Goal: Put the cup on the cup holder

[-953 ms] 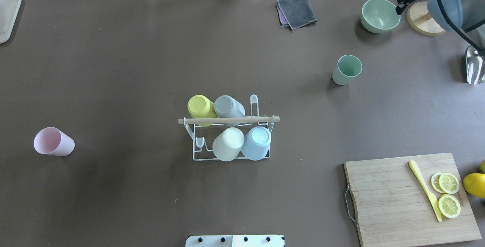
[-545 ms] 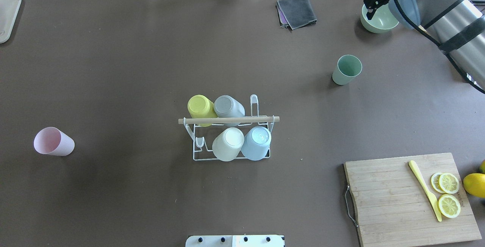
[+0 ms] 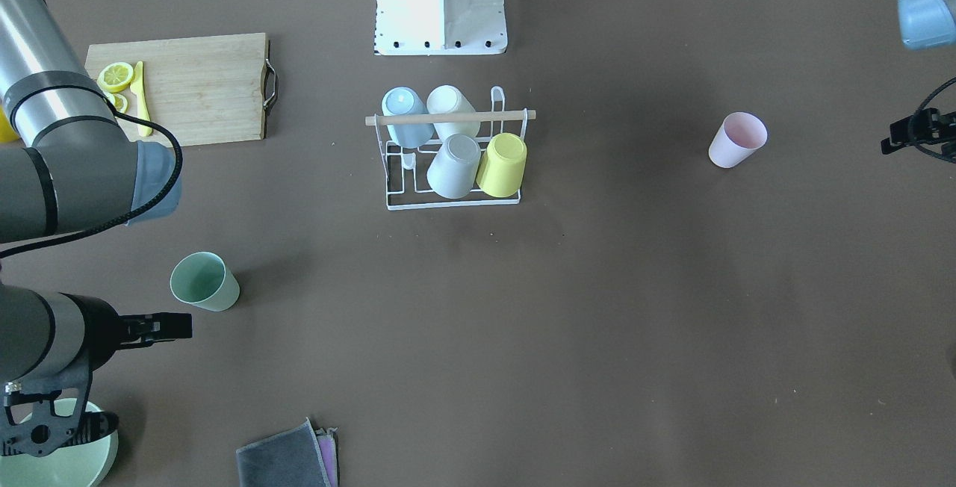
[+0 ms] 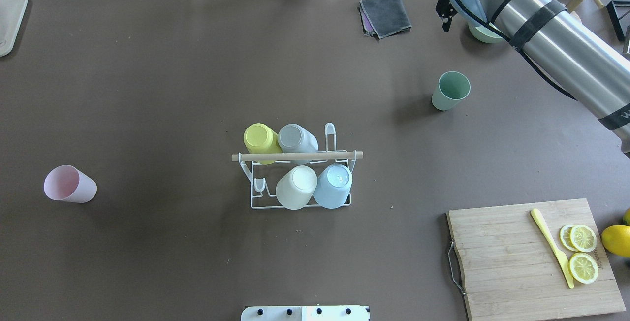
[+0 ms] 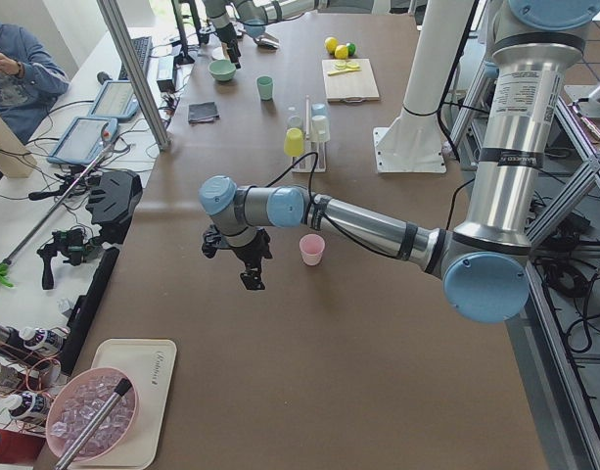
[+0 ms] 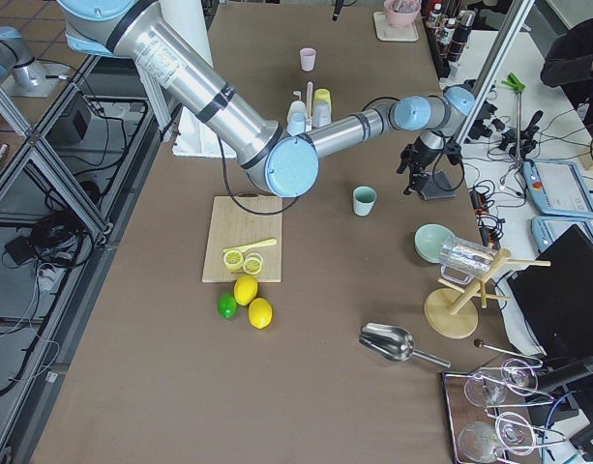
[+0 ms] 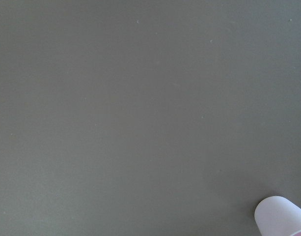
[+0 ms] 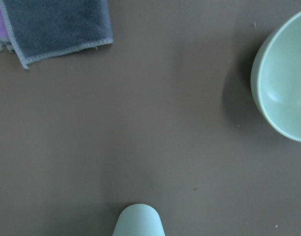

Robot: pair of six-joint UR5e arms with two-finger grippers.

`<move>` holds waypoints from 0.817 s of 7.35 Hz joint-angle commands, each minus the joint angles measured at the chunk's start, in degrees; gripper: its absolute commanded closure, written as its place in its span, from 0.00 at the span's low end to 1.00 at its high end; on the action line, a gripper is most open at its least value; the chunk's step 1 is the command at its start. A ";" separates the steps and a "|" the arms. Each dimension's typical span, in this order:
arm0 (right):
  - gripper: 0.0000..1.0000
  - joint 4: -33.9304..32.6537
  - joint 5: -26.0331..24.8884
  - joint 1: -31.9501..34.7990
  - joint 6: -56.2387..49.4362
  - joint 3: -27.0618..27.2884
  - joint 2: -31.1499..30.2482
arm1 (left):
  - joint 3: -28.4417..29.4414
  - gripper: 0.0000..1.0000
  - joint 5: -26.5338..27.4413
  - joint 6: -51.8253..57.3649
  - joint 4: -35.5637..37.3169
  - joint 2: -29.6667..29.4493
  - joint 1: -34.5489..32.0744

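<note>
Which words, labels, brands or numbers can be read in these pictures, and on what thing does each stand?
No text reads in full.
Burnt mark on the cutting board, at its edge: too small to read.
Script on the white tray: too small to read.
Label on the left arm: blurred.
White letters on the right arm, on its black band: cut off by the frame.

Brown table (image 4: 147,75): cup holder (image 4: 297,155), green cup (image 4: 450,90), pink cup (image 4: 69,184), board (image 4: 512,262)
</note>
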 commanded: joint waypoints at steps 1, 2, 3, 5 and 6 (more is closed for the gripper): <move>0.00 -0.31 0.58 -2.20 -3.41 -4.90 0.75 | 5.67 0.02 1.93 0.34 9.22 -9.73 4.90; 0.00 0.21 0.49 -3.44 -3.93 -9.53 2.58 | 8.31 0.02 3.42 0.52 12.93 -13.96 6.05; 0.00 0.21 1.36 -3.54 -6.29 -10.88 2.59 | 11.03 0.02 3.61 0.52 14.62 -16.70 8.76; 0.00 0.21 2.86 -3.71 -6.66 -18.04 6.17 | 17.63 0.02 3.79 0.61 17.45 -22.25 12.20; 0.00 0.21 2.78 -4.06 -7.53 -21.84 8.20 | 17.74 0.02 4.23 1.30 17.45 -22.18 12.56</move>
